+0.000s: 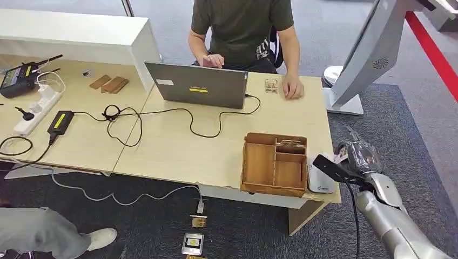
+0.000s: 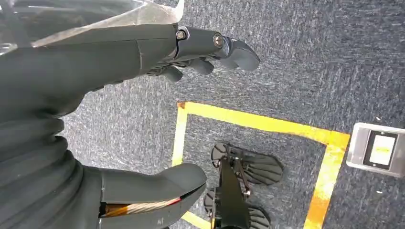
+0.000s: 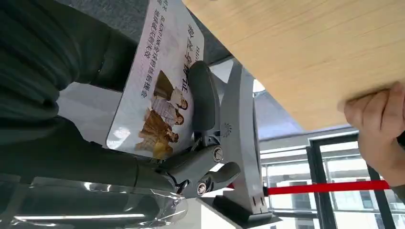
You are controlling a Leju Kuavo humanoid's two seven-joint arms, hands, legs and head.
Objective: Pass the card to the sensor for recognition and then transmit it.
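Note:
My right hand hovers just off the table's right front corner, beside the white sensor lying on that corner. It grips a printed card showing a group photo and text, thumb and fingers pinching its edge. The card is held beside the table edge, apart from the sensor. My left hand hangs over the carpet with its fingers apart and nothing in it.
A wooden organiser box stands left of the sensor. A person sits behind a laptop, one hand resting on the table near a small holder. A white stand rises at the right. Cables cross the table.

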